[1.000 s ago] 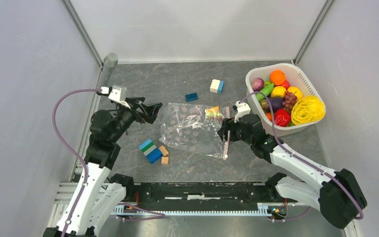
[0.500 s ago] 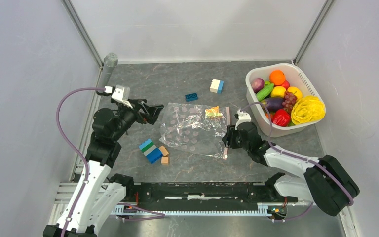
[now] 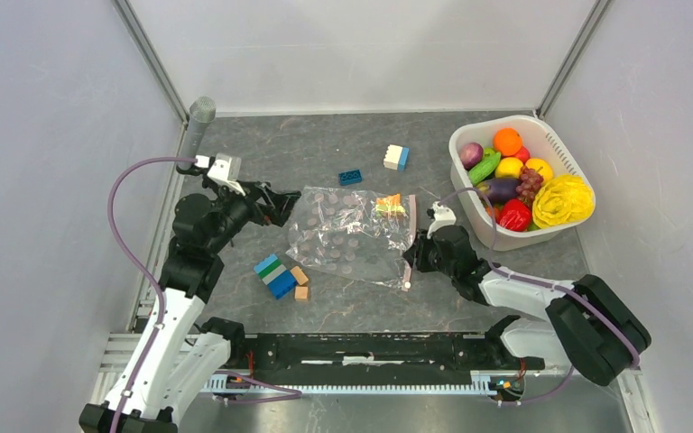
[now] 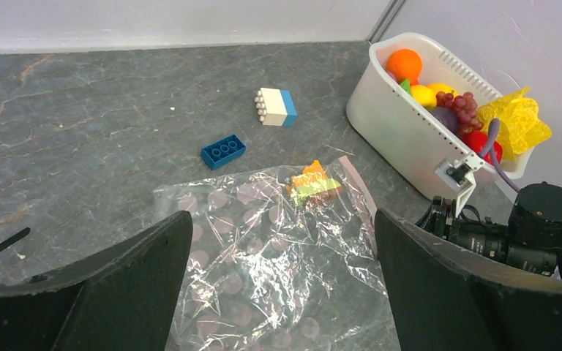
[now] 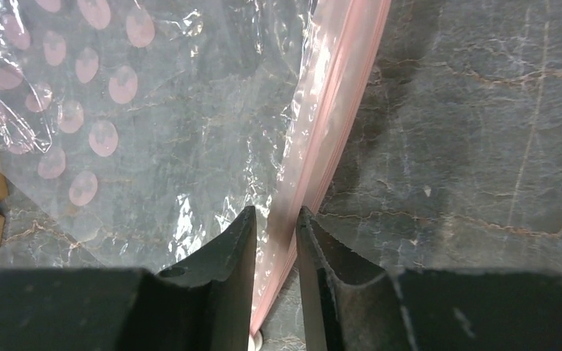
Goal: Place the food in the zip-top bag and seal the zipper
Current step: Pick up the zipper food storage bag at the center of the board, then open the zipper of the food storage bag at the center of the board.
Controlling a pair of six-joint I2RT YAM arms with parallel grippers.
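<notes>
Right hand (image 5: 275,241) pinched on the zipper (image 5: 340,102) — left hand (image 4: 282,285) spread wide.

Zip-top bag (image 3: 352,236) flat, crinkled, left of white basket (image 3: 555,227); pink zipper (image 3: 411,245) edge nearest basket. Glossy food (image 3: 523,185) heaped inside basket.

clear crinkly plastic zip-top bag (image 3: 352,236), glossy food (image 3: 514,180)

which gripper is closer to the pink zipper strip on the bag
Right. The right gripper has its fingers astride the zipper; the left gripper hangs open at the bag's opposite edge.
</notes>
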